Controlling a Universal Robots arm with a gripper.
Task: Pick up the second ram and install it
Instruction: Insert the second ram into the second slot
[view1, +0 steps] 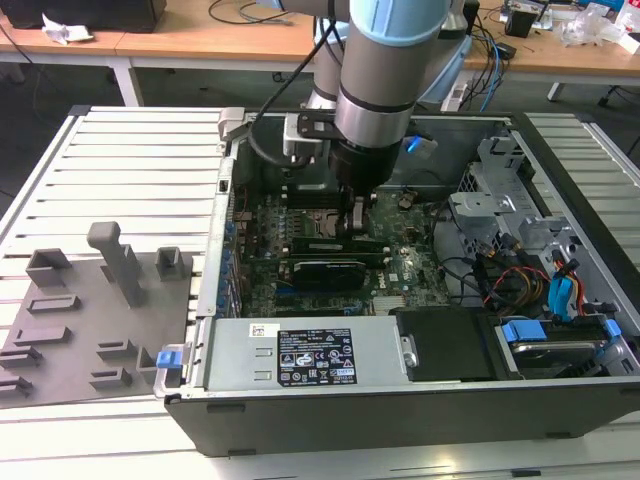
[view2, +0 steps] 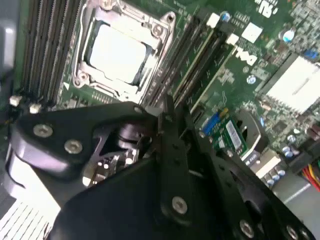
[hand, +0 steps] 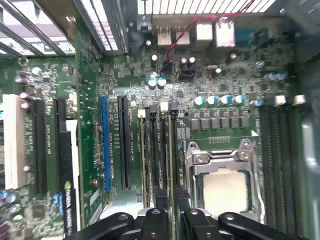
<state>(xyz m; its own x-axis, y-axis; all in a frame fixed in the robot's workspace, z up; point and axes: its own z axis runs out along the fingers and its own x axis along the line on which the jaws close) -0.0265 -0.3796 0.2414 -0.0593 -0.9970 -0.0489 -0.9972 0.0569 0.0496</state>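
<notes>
— Black linkage of the hand (view2: 167, 109) sits closest to the lens in the second wrist view. What lies past it?

— Green motherboard (view2: 225, 85), with the processor socket (view2: 120, 50) and its metal frame. Long black memory slots (view2: 197, 60) run along one side of the socket.

— Where is the hand in the exterior view?

— Down inside the open computer case (view1: 400, 425), with the hand (view1: 357, 222) right over the slots just beside the socket (view1: 315, 222), on the exterior view's near side of it.

— And the second ram?

— In the first wrist view a thin strip, seen edge-on, stands in that bank of slots and runs straight under the hand (hand: 172, 216). I take that for the second ram (hand: 172, 155). Another pale strip (hand: 142, 160) stands a few slots away, parallel to it.

— Is the hand clamped on the stick?

— I cannot tell. It is at the stick, but its own body hides the meeting point.

— What is outside the case?

— A grey tray (view1: 60, 330) with upright blocks lies on the slatted worktop (view1: 130, 150), at the exterior view's left, well apart from the hand.
</notes>
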